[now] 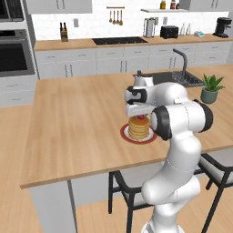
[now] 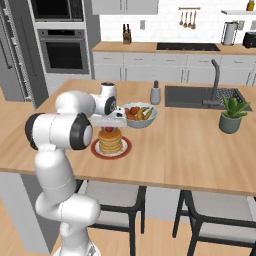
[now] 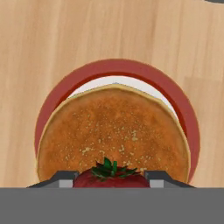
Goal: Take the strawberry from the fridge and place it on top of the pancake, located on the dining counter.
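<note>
Gripper (image 3: 112, 183) clenched on the strawberry (image 3: 111, 176), held just above the pancake (image 3: 113, 131) on its red plate (image 3: 183, 105). Dining counter (image 1: 77, 118) of light wood; fruit bowl (image 2: 139, 114), sink (image 2: 200, 96) and potted plant (image 2: 232, 113) noted nearby.

Matt light-wood grain across the dining counter (image 3: 52, 35), a smooth reddish plate (image 3: 131, 70), the pancake (image 3: 113, 131) speckled, grainy golden-brown, the strawberry (image 3: 111, 178) glossy red.

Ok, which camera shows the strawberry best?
The hand view: the strawberry sits large between the gripper fingers, above the pancake. The left base view and right base view show a small red speck.
</note>
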You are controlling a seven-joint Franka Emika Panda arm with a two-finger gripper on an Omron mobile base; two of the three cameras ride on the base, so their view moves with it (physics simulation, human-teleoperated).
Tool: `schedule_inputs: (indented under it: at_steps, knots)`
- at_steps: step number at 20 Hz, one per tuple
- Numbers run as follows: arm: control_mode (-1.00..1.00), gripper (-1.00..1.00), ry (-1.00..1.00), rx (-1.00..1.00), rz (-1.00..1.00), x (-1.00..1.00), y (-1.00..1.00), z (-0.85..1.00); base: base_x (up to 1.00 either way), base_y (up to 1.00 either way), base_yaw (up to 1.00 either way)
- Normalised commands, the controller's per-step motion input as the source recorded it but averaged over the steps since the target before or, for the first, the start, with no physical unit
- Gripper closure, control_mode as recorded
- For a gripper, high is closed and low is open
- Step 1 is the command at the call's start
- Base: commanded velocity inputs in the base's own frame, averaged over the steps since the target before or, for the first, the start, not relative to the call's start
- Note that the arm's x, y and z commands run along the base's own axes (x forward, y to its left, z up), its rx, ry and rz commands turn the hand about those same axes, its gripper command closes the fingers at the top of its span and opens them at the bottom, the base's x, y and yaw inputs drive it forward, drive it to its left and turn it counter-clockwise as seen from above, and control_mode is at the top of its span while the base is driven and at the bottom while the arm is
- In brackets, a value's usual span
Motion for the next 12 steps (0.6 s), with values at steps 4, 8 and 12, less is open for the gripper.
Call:
schedule_inputs:
  at_steps: [4, 8, 12]
  knots:
    - [-1.0, -1.0, 0.01, 0.0, 0.0, -0.14, 0.0, -0.12, 0.0, 0.0, 0.0]
    - [-1.0, -1.0, 0.0, 0.0, 0.0, 0.0, 0.0, -0.01, 0.0, 0.0, 0.0]
    - [-1.0, -1.0, 0.0, 0.0, 0.0, 0.0, 0.0, 0.05, 0.0, 0.0, 0.0]
